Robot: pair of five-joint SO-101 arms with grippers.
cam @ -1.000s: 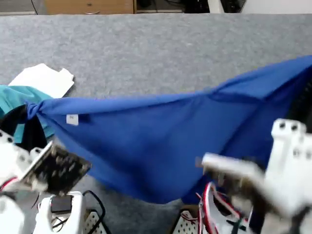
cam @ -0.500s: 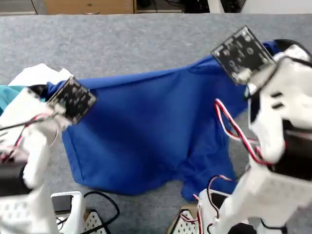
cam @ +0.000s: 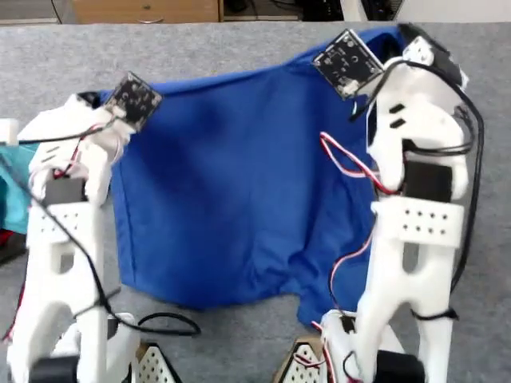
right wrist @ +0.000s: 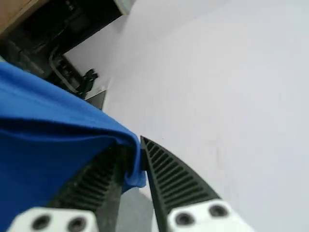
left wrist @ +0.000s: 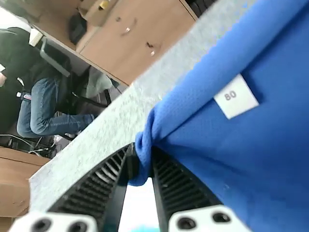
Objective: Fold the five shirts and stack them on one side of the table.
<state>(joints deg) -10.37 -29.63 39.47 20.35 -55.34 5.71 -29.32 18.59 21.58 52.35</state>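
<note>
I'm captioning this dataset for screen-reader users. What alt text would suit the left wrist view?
The left claw pinches a bunched corner of a blue shirt between its black ribbed fingers. The shirt bears a small white tag; a grey table and a wooden cabinet lie beyond.

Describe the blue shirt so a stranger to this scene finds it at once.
On the grey table stand two white arms. The blue shirt is spread between them, one corner pinched in the left gripper, another in the right gripper. It alone is deep blue with a small white tag; the cloth beside it is teal.
</note>
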